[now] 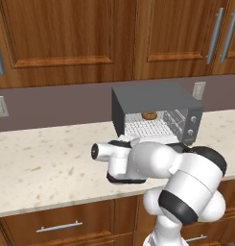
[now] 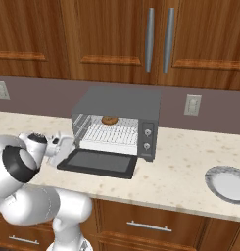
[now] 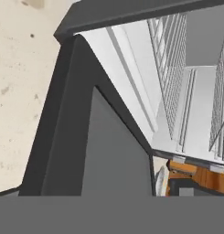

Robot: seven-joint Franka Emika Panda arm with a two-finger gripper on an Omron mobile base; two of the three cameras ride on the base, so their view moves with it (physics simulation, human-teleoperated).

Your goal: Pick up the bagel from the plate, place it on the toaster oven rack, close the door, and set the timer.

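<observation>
The brown bagel (image 1: 148, 115) (image 2: 109, 120) lies at the back of the silver wire rack (image 1: 147, 127) (image 2: 111, 133) inside the dark grey toaster oven (image 1: 152, 98) (image 2: 119, 105). Its door (image 2: 99, 163) (image 3: 109, 151) hangs open, lying flat over the counter. My gripper (image 2: 66, 147) sits low at the door's left edge, and nothing shows between its fingers. In the hand view the door's frame and window pane are very close, with the rack bars (image 3: 170, 77) beyond. Two knobs (image 2: 147, 138) sit on the oven's front right panel.
An empty white plate (image 2: 230, 183) rests on the speckled counter (image 2: 180, 171) to the right of the oven. Wooden wall cabinets (image 2: 116, 34) hang above, drawers run below the counter edge, and outlets (image 2: 192, 105) dot the backsplash. My own arm blocks much of the door in the left base view.
</observation>
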